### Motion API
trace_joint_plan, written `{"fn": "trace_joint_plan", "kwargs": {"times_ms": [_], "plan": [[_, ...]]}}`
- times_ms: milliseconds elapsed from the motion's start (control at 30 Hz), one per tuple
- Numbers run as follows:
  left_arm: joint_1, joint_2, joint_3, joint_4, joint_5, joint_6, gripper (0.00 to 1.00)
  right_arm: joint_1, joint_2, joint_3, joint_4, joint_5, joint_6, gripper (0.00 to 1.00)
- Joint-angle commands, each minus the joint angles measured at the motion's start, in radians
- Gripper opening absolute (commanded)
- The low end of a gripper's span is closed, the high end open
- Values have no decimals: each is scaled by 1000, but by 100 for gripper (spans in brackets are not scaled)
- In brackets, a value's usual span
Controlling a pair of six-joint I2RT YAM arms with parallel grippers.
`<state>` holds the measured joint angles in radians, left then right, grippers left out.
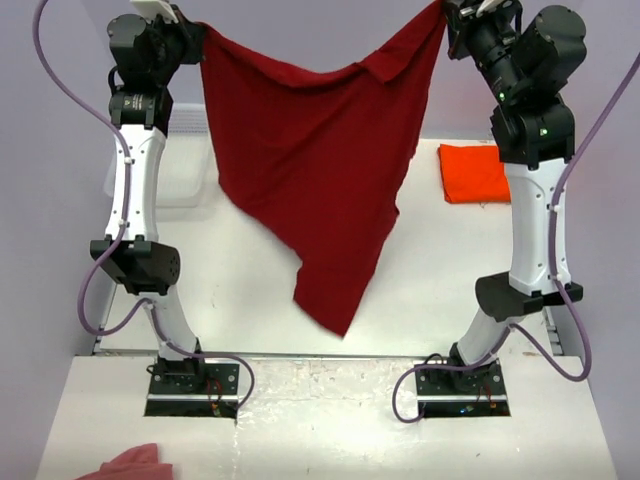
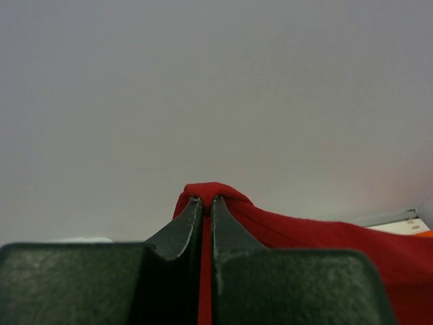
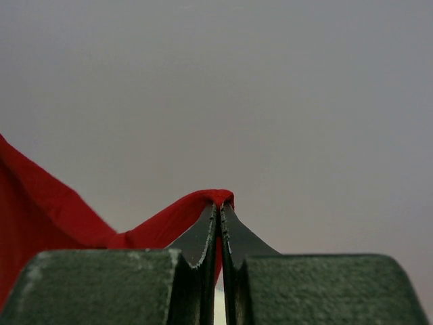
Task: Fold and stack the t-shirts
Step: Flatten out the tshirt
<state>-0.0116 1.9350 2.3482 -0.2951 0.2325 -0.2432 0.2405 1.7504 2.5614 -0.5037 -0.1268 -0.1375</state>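
Note:
A dark crimson t-shirt (image 1: pixel 310 170) hangs in the air between my two raised arms, its lower corner dangling over the white table (image 1: pixel 250 290). At the top left my left gripper (image 1: pixel 192 22) is shut on one upper corner; the red cloth (image 2: pixel 223 196) bulges past its tips (image 2: pixel 207 200). My right gripper (image 1: pixel 448 12) at the top right is shut on the other corner, where the cloth (image 3: pixel 196 203) is pinched at the tips (image 3: pixel 219 204). The orange t-shirt (image 1: pixel 473 172) lies folded in a small rectangle on the table's right side, beside the right arm.
A pale pink cloth scrap (image 1: pixel 133 464) lies at the near left edge, in front of the arm bases. A translucent container (image 1: pixel 185 170) sits on the table behind the left arm. Both wrist views face a plain grey wall.

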Motion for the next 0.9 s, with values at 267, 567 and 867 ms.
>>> {"fn": "trace_joint_plan", "kwargs": {"times_ms": [267, 567, 867], "plan": [[94, -87, -58, 217, 68, -79, 0, -75, -46, 23, 140, -88, 90, 0], [78, -1, -425, 67, 62, -139, 0, -69, -87, -535, -159, 4, 312, 0], [22, -385, -1060, 1, -41, -269, 0, 86, -498, -1156, -113, 199, 564, 0]]}}
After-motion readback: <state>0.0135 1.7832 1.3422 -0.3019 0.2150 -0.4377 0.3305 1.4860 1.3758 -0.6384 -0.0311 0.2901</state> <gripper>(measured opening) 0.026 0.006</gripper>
